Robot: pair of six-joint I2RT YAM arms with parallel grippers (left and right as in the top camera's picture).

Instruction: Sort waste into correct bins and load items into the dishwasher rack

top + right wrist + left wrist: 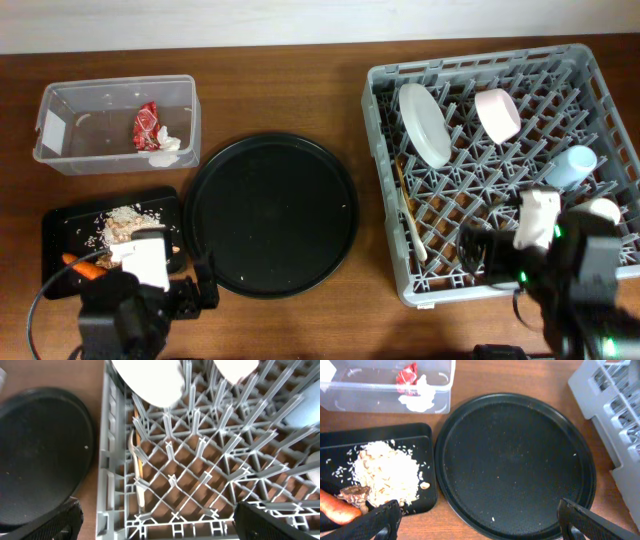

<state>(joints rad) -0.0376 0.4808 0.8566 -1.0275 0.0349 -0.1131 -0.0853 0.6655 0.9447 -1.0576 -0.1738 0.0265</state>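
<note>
My left gripper (482,521) hangs wide open and empty over the near edge of the round tray (515,465). Beside it the flat black tray (420,435) holds the rice (387,472), carrot (337,507) and brown lump (354,492), while the red wrapper (407,372) and tissue (422,395) lie in the clear tub (370,405). My right gripper (160,522), fingers spread with nothing between them, hovers over the rack (112,485), which holds the plate (424,124), pink bowl (497,113), blue cup (570,166) and white cup (603,210), with the chopsticks (404,195) and fork (139,492) along its left wall.

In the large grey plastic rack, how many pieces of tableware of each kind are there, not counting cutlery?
Plates: 1, grey-white round plate
Bowls: 1, pale pink bowl
Cups: 2, small blue cup and white cup
Total: 4, all in the grey lattice dishwasher rack
</note>
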